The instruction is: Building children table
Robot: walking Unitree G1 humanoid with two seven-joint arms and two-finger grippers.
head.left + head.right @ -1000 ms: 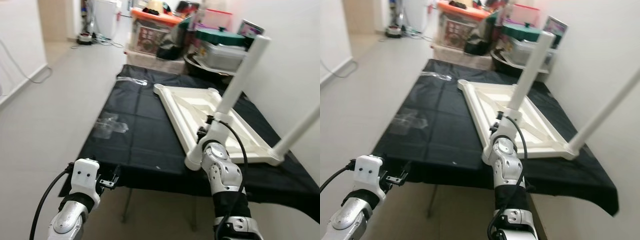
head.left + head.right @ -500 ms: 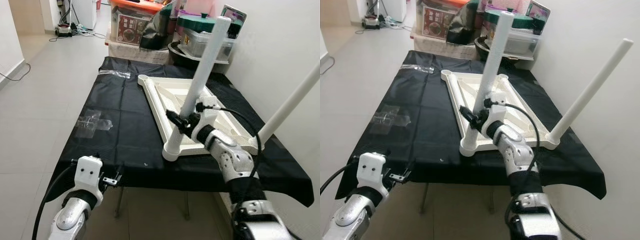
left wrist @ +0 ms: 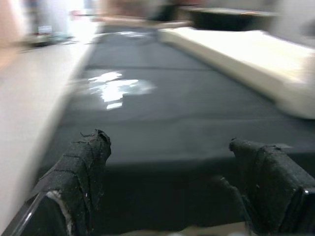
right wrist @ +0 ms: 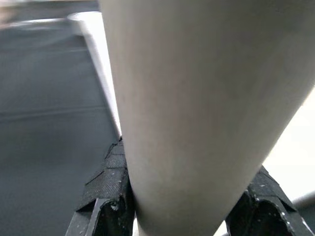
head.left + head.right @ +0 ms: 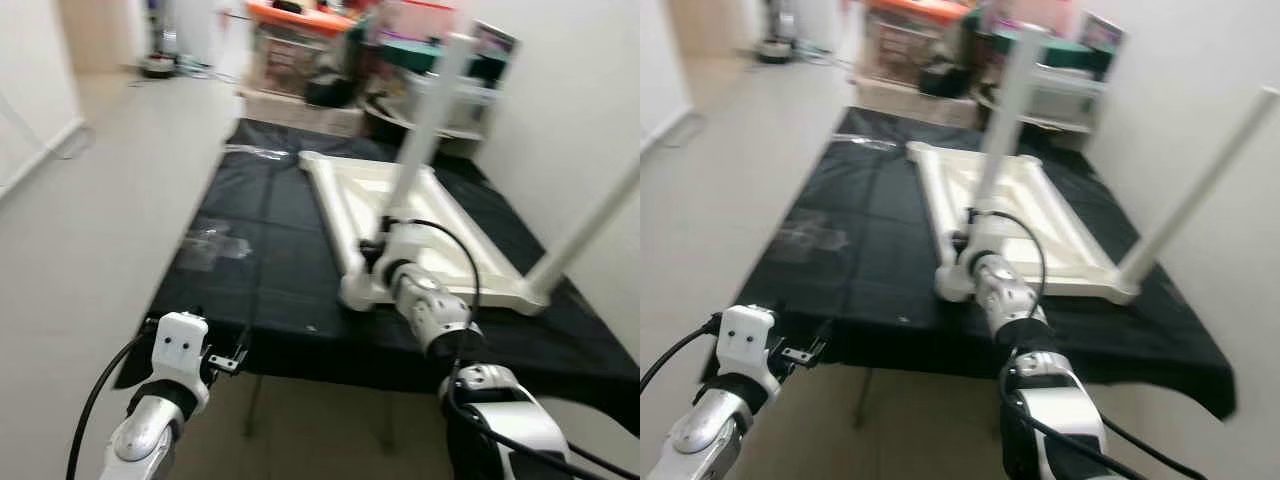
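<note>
A white table top point(image 5: 455, 235) lies upside down on a table covered with black cloth point(image 5: 270, 270). One white leg point(image 5: 425, 125) stands tilted in its near corner. My right gripper point(image 5: 383, 243) is shut on this leg low down; in the right wrist view the leg point(image 4: 197, 98) sits between both fingers point(image 4: 110, 199). A second white leg point(image 5: 590, 225) rises from the near right corner. My left gripper point(image 3: 172, 162) hangs open with nothing in it, just before the table's near edge, with its fingers point(image 3: 81, 172) wide apart.
A crumpled clear plastic bag point(image 5: 212, 245) lies on the cloth at the left, and another point(image 5: 258, 152) sits farther back. Boxes and lidded containers point(image 5: 300, 45) are stacked past the far end. A white wall point(image 5: 590, 90) runs along the right. Open tiled floor point(image 5: 90, 200) stretches to the left.
The whole picture has shifted and blurred, so the camera moved. My right gripper stays shut on the near leg with its forearm swung below it. The left gripper hangs as before.
</note>
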